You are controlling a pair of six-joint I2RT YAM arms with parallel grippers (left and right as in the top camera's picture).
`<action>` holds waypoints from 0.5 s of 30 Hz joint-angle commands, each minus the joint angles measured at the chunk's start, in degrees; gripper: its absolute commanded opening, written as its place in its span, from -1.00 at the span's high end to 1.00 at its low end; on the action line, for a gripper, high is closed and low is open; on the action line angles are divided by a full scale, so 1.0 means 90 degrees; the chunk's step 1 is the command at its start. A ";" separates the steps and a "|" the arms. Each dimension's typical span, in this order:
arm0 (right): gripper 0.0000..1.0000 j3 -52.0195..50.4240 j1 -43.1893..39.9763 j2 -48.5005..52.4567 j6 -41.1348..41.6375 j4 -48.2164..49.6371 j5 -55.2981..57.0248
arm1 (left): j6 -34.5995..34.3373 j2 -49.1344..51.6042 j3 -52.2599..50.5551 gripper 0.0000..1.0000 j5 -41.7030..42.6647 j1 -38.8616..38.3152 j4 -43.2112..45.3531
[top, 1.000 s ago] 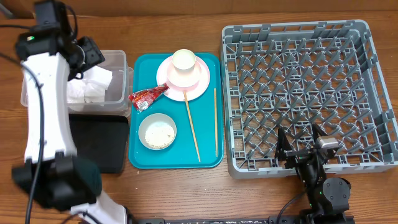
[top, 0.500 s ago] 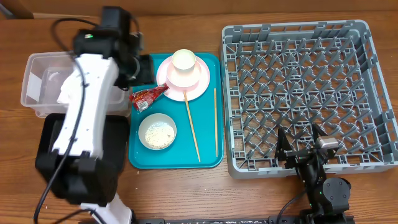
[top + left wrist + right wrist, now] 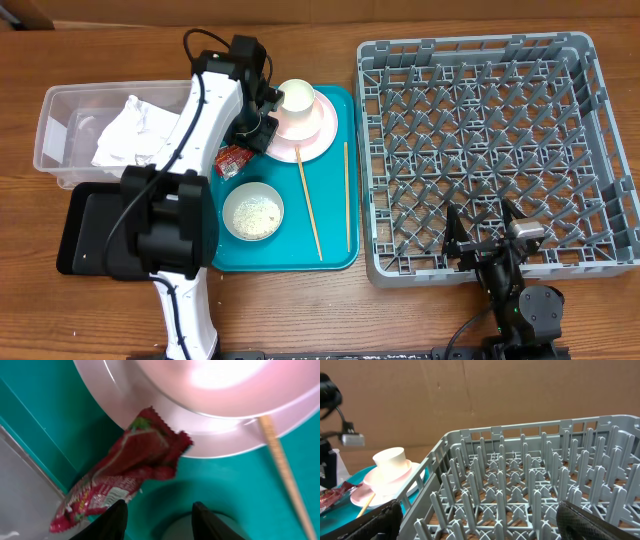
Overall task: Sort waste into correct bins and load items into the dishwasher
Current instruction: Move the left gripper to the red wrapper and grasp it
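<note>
My left gripper [image 3: 250, 140] hovers over the teal tray just above the red snack wrapper [image 3: 234, 159]. In the left wrist view its jaws [image 3: 161, 521] stand apart with nothing between them, and the wrapper [image 3: 125, 472] lies just ahead of the left finger, against the pink plate [image 3: 210, 430]. A cream cup [image 3: 296, 97] sits in a pink bowl on that plate [image 3: 322, 132]. A white bowl [image 3: 253, 212] holds rice. Two chopsticks [image 3: 309, 205] [image 3: 347, 195] lie on the tray. The white napkin [image 3: 130, 130] is in the clear tub [image 3: 58, 140]. My right gripper [image 3: 483, 240] rests open at the front edge of the dish rack [image 3: 490, 150].
The teal tray [image 3: 285, 255] sits between the bins and the rack. The black tray [image 3: 95, 235] lies in front of the clear tub, partly under my left arm. In the right wrist view the rack's upright pegs [image 3: 530, 485] fill the space between my fingers [image 3: 485, 525].
My left arm has swung right from the clear tub to the teal tray, leaving the napkin in the tub. Its jaws have narrowed. The right arm has not moved.
</note>
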 commanded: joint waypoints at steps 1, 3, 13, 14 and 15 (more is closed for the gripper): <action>-1.00 -0.0063 -0.0012 -0.0063 -0.0024 0.0046 -0.0010 | 0.0381 0.0194 -0.0051 0.11 -0.0682 -0.0012 0.0180; -1.00 -0.0063 -0.0012 -0.0063 -0.0024 0.0049 -0.0010 | 0.0401 0.0194 -0.0051 0.10 -0.0719 -0.0012 0.0294; -1.00 -0.0063 -0.0012 -0.0063 -0.0024 0.0049 -0.0012 | 0.0306 0.0194 -0.0051 0.05 -0.0721 -0.0007 0.0396; -1.00 -0.0063 -0.0012 -0.0063 -0.0024 0.0046 -0.0010 | 0.0437 0.0194 -0.0056 0.03 -0.0721 -0.0007 0.0393; -0.99 -0.0063 -0.0012 -0.0063 -0.0024 0.0046 -0.0010 | 0.0559 0.0194 -0.0075 -0.01 -0.0719 -0.0005 0.0398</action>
